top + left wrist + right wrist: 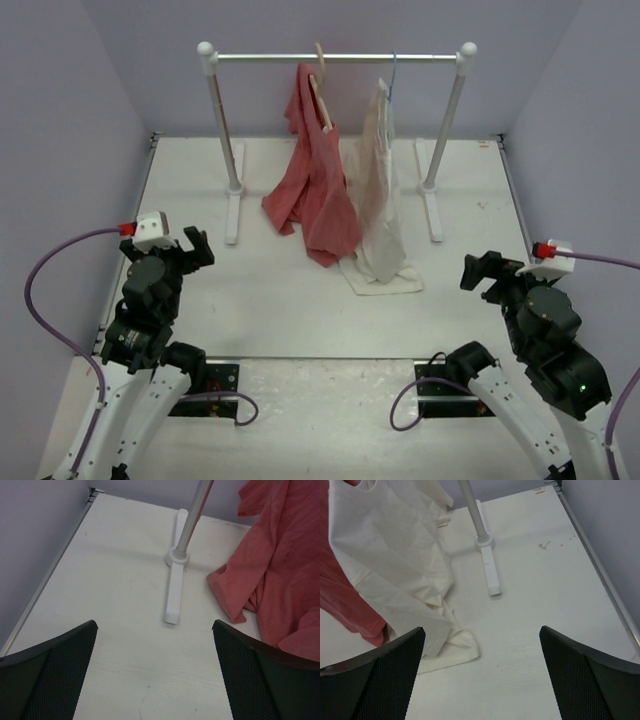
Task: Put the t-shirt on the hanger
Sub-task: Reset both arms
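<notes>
The cream t-shirt hangs from the thin light-blue wire hanger on the rail, its lower end pooled on the table. In the right wrist view the t-shirt fills the upper left. My left gripper is open and empty at the near left, well back from the rack. My right gripper is open and empty at the near right, apart from the shirt. Its fingers frame bare table.
A red-pink garment hangs on a pale wooden hanger beside the t-shirt; it also shows in the left wrist view. The white rack stands on two feet, with one foot in the right wrist view.
</notes>
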Motion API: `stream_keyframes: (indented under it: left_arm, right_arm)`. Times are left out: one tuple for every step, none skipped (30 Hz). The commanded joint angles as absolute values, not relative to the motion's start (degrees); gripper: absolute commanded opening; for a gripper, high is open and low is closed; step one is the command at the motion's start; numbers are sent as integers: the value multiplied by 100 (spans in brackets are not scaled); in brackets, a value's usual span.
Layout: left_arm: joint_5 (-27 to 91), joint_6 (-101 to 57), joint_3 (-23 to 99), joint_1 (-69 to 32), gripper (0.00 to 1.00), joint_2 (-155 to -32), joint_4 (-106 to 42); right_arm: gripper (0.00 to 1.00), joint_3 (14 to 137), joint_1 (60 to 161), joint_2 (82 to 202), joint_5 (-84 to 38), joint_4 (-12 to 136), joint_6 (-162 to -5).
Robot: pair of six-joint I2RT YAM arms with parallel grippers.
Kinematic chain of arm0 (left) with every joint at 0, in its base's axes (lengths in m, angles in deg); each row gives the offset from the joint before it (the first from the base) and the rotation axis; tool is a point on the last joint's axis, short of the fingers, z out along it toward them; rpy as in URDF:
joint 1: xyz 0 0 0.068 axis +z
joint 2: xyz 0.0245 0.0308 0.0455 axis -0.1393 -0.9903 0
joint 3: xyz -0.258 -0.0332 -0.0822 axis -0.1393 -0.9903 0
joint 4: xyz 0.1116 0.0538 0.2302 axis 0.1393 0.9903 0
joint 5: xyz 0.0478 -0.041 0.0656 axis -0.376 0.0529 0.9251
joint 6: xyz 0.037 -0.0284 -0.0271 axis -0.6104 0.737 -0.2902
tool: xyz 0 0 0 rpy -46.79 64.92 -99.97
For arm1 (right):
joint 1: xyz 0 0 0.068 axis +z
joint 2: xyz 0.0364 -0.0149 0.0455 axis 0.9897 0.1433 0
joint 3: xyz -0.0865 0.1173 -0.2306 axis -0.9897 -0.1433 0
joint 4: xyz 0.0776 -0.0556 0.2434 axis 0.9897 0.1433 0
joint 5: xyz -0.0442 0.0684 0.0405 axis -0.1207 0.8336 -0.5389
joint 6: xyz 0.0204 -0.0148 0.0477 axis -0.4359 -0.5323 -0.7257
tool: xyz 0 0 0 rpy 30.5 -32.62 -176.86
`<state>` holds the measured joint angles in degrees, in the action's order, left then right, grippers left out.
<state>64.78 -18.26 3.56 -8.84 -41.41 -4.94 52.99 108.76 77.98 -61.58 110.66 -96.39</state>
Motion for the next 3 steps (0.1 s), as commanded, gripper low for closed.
stream_keyframes:
  left_arm:
    - [6405,-1942,329,-931,100,-4069,-669]
    - [6399,-1942,329,-937,100,-4065,-669]
    - [6397,-1942,323,-940,100,-4065,-669]
  right_arm:
    - [99,5244,10898,7789,-6338,10940,-9781]
    - [99,5241,10901,7778,-6347,10952,-9811]
    - [99,5241,10894,7776,-6371,10970,-9846]
